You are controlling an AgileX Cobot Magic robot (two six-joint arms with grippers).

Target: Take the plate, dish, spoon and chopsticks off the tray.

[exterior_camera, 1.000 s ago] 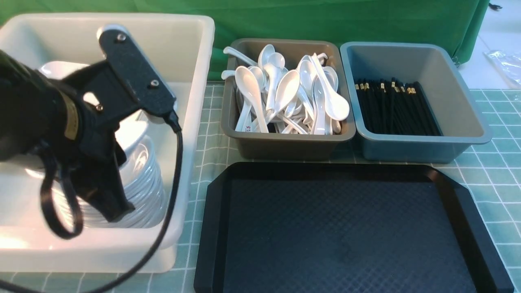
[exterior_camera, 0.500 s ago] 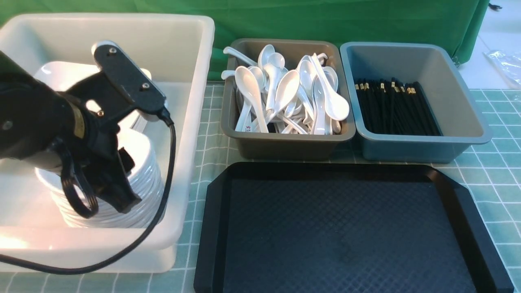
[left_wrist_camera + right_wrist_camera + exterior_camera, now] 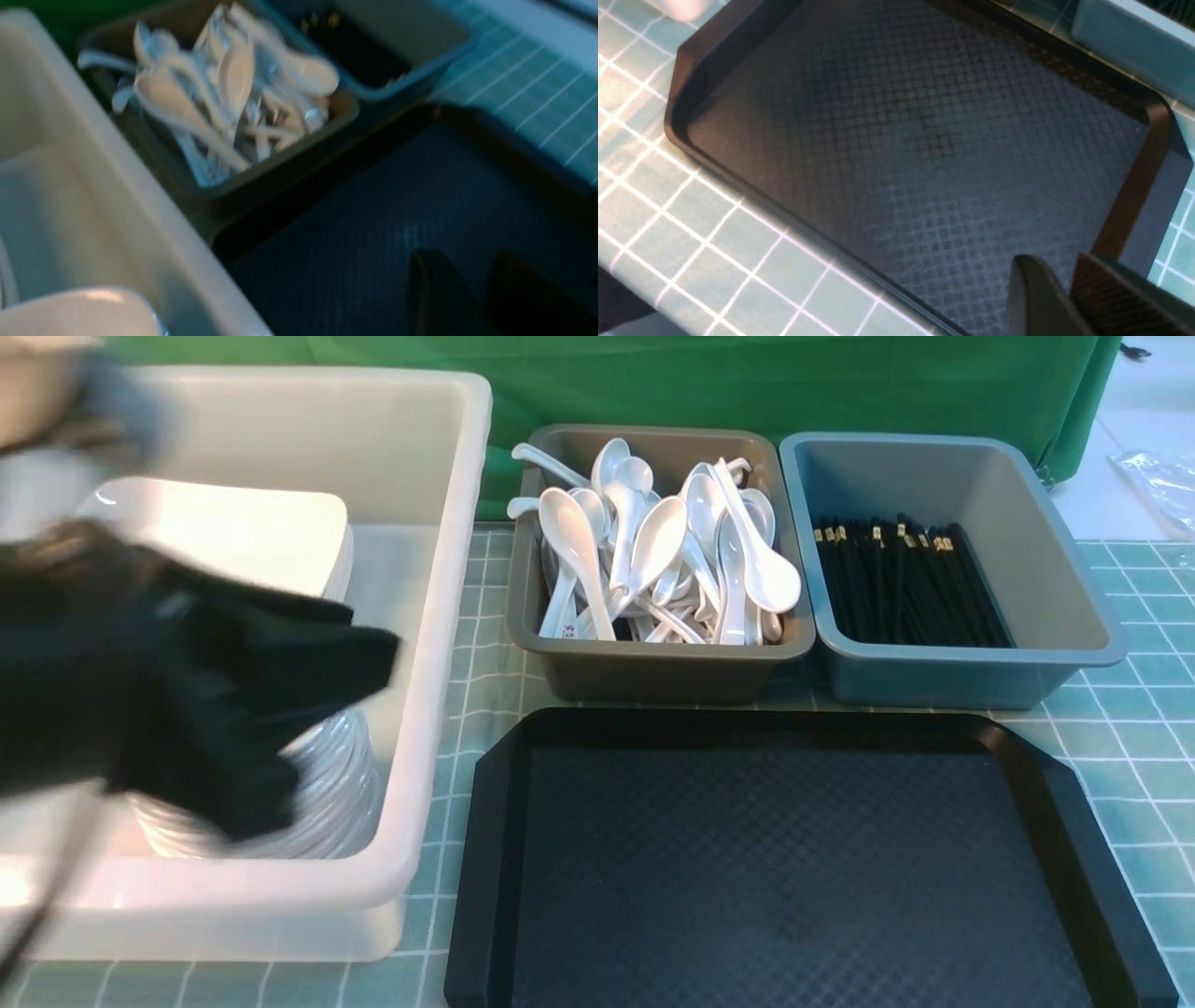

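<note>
Left gripper (image 3: 460, 294) has swung up and away from the plate (image 3: 224, 527) stack in the white tub (image 3: 439, 644), blurred; fingers near-closed, empty. Right gripper (image 3: 1057, 298) (nearly shut, empty) hovers over the tray's (image 3: 1055, 775) near edge. Tray bare; spoons (image 3: 653, 560), chopsticks (image 3: 901, 583) binned. Clearing looks done.
</note>
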